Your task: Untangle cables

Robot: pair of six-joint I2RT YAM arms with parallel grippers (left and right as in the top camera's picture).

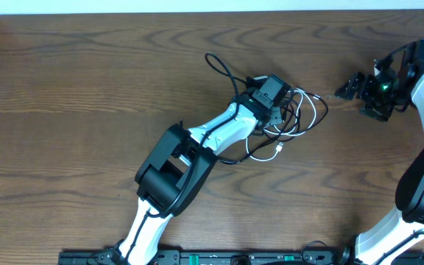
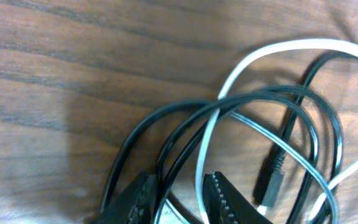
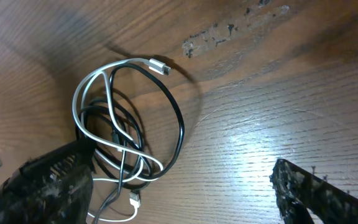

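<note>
Left wrist: left gripper [image 2: 179, 180] jaws narrow, not yet shut; black cable [image 2: 269, 183] + white cable [image 2: 303, 43] between; pulling both tightens knot. Right gripper [image 3: 179, 180] wide, empty.

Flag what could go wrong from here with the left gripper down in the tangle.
The left gripper straddles black cable strands, with the white cable close beside them; closing could pinch both, and a pull would likely drag the whole knot.
The right gripper is open and clear of the cables, so nothing anchors the tangle.
</note>
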